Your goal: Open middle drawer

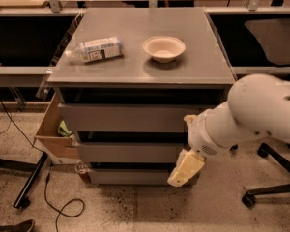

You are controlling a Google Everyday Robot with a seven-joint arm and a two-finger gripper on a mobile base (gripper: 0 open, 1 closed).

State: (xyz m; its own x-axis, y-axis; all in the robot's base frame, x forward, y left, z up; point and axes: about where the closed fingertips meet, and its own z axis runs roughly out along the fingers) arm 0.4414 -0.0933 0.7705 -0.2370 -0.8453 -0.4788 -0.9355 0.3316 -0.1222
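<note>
The grey cabinet [140, 66] has three drawers, all closed. The middle drawer [128, 152] shows a plain flat grey front under the taller top drawer [123, 118] and above the lowest drawer [128, 177]. My cream-coloured gripper [186, 168] hangs from the white arm [251, 115], which comes in from the right. The gripper is low in front of the cabinet's right end, over the right edge of the middle and lowest drawer fronts, and hides that corner. Whether it touches the fronts I cannot tell.
A plastic bottle [94, 49] lies on its side and a white bowl [164, 48] stands on the cabinet top. An open cardboard box [55, 129] sits against the cabinet's left side. An office chair base [268, 190] is at the right. Cables [58, 199] lie on the floor at the left.
</note>
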